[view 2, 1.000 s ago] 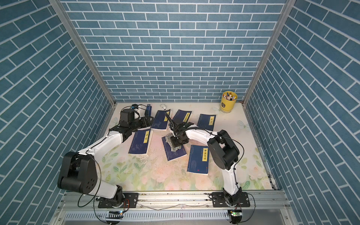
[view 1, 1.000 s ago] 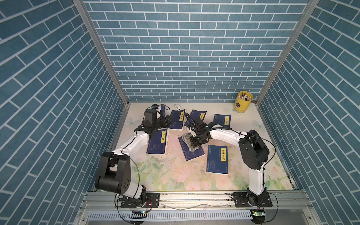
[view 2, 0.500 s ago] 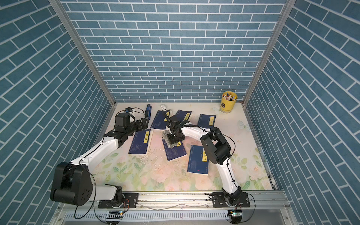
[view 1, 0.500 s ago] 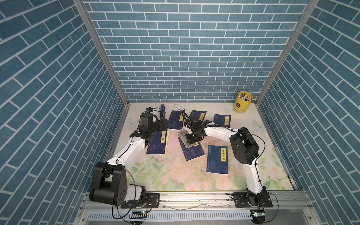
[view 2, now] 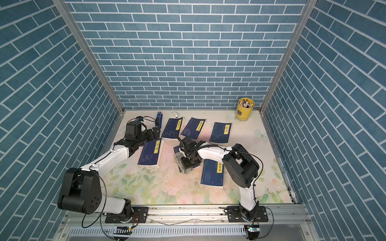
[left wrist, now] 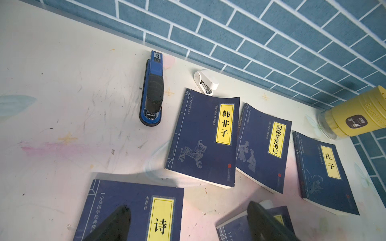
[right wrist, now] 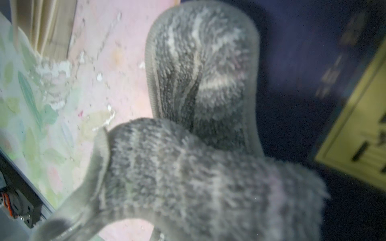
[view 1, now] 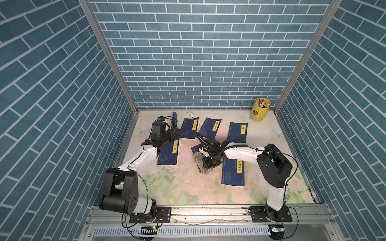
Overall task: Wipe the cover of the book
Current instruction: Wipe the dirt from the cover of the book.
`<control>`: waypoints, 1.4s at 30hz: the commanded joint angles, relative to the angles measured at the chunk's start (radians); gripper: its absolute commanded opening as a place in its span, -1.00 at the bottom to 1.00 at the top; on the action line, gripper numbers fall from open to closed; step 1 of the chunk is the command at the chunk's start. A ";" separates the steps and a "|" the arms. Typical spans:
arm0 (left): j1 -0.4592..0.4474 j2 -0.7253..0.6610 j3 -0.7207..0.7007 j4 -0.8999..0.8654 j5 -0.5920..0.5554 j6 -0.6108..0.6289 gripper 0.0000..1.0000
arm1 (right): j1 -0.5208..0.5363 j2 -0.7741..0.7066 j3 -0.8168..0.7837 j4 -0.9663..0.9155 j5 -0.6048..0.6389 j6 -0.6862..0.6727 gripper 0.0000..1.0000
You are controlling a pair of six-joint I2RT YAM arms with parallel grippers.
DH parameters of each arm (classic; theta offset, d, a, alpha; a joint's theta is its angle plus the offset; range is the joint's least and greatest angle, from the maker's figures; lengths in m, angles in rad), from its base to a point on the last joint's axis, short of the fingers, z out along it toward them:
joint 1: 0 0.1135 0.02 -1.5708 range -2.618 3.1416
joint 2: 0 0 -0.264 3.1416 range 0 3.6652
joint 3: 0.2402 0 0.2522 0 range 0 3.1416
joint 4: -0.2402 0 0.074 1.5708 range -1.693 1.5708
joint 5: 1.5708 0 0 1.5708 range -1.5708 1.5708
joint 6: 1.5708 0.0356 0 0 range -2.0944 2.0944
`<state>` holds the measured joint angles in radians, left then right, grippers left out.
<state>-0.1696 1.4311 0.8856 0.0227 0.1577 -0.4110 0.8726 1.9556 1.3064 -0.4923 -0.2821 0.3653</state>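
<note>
I'm mid-wipe. My right gripper (view 1: 210, 163) is clamped on the grey cloth (right wrist: 200, 79), pressing it onto the centre book (view 1: 195, 148) at mid-table. The next stroke wants steady downward pressure toward 6 o'clock, where the table (view 1: 188, 187) is bare. A neighbour book (view 1: 233, 173) lies just beside at 4 o'clock and the left book (view 1: 168, 154) at 9. My left gripper (left wrist: 188, 205) hangs wide apart, holding nothing.

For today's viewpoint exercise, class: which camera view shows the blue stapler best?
The left wrist view: the blue stapler lies whole and close, black grip and blue base distinct. In both top views it is only a small, distant strip. The right wrist view does not show it.
</note>
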 commanded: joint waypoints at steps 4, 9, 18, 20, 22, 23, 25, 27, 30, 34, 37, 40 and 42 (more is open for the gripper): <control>0.005 -0.041 -0.022 0.003 -0.004 -0.003 0.84 | -0.075 0.226 0.256 -0.066 0.005 -0.045 -1.00; 0.007 -0.046 -0.030 -0.003 -0.004 -0.003 0.85 | -0.079 0.308 0.364 -0.124 0.006 -0.077 -1.00; 0.007 -0.016 -0.014 0.006 0.001 -0.012 0.84 | -0.015 0.084 -0.008 -0.024 0.031 0.032 -1.00; 0.007 -0.018 -0.023 0.018 -0.003 -0.015 0.84 | -0.009 0.042 -0.070 0.000 0.033 0.059 -1.00; 0.008 -0.012 -0.027 0.026 -0.004 -0.017 0.84 | -0.008 0.041 -0.068 0.001 0.039 0.059 -1.00; 0.007 -0.006 -0.025 0.029 -0.001 -0.016 0.84 | -0.009 0.055 -0.044 -0.003 0.047 0.048 -1.00; 0.008 0.007 -0.019 0.027 0.004 -0.015 0.84 | -0.013 0.105 0.032 -0.030 0.047 0.021 -1.00; 0.007 0.011 -0.014 0.018 0.009 -0.014 0.83 | -0.023 0.160 0.120 -0.052 0.042 -0.002 -1.00; 0.007 -0.012 -0.027 0.013 0.004 -0.016 0.83 | -0.042 0.228 0.227 -0.074 0.027 -0.023 -1.00; 0.008 -0.038 -0.048 0.013 -0.005 -0.019 0.84 | -0.066 0.315 0.337 -0.107 0.014 -0.057 -1.00; 0.007 -0.030 -0.050 0.019 -0.001 -0.021 0.84 | -0.070 0.350 0.396 -0.142 0.016 -0.080 -1.00; 0.008 -0.015 -0.043 0.024 0.008 -0.024 0.83 | -0.063 0.337 0.384 -0.145 0.017 -0.083 -1.00; 0.007 -0.008 -0.040 0.031 0.012 -0.025 0.83 | -0.050 0.307 0.340 -0.141 0.028 -0.081 -1.00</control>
<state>-0.1684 1.4132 0.8455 0.0387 0.1600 -0.4343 0.8112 2.2395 1.7138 -0.5217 -0.3119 0.3305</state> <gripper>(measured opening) 0.916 0.102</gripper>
